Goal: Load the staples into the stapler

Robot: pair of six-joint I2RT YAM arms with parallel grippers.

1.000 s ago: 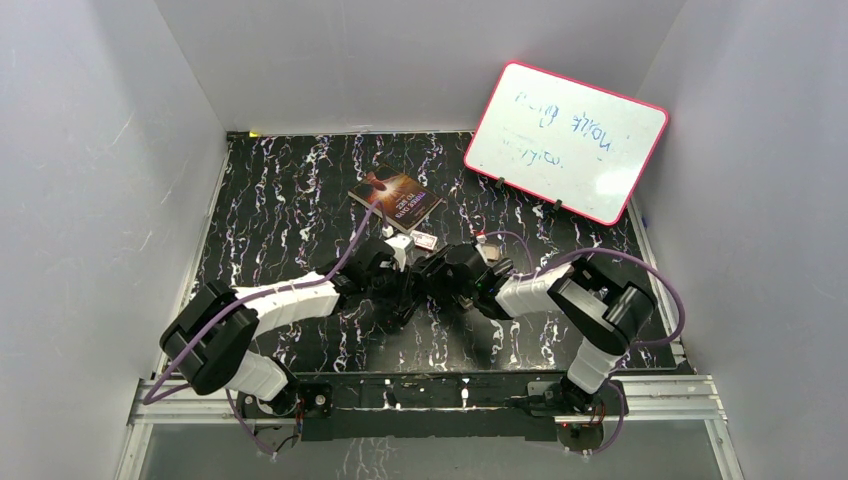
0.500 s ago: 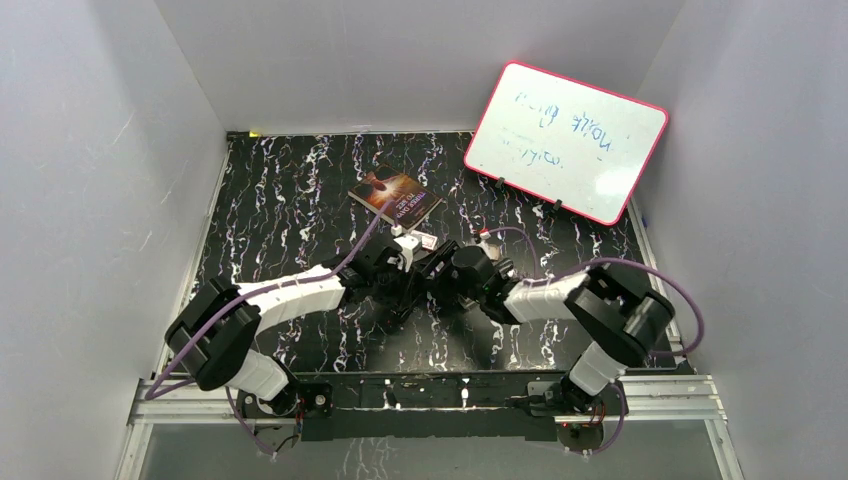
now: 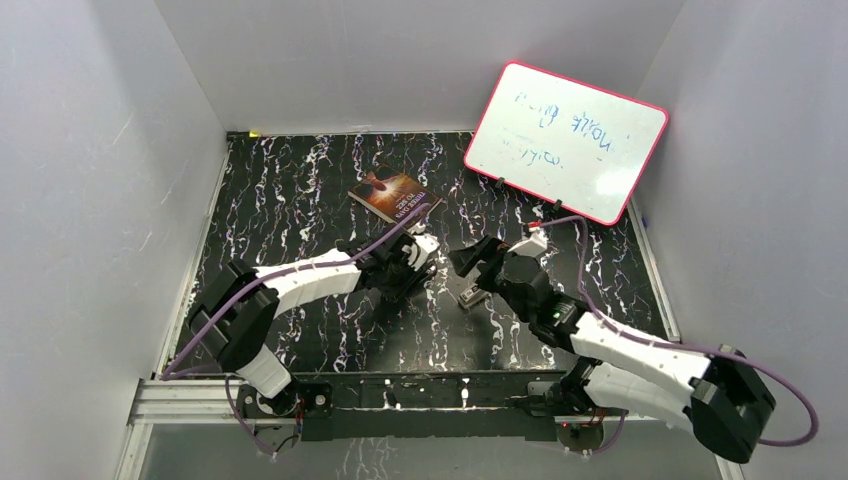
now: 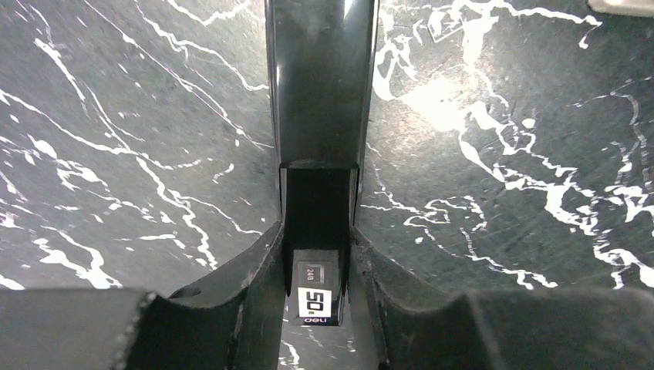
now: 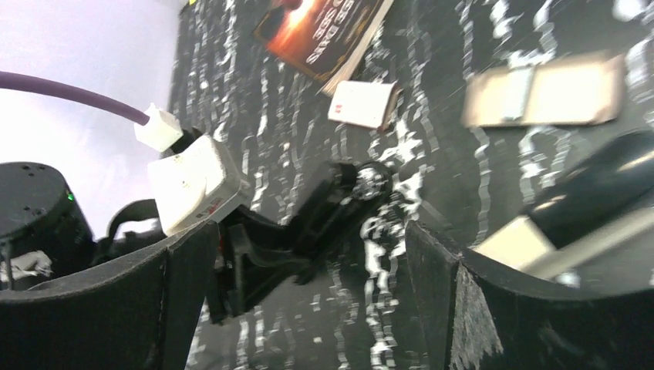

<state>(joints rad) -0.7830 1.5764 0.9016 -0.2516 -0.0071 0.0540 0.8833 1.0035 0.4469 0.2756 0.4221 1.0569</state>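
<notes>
Top external: right arm (image 3: 640,350) withdrew, jaws opened.

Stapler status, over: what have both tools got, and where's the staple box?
Left tool shut on stapler. Right tool open, empty. Staple box on table beside book, neither tool on it.

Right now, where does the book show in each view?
Top external: book just left of centre, upper half.
Left wrist: not in view.
Right wrist: the book at the top edge, left of centre, partly cropped.
Shared landmark: the black white-veined tabletop.
</notes>
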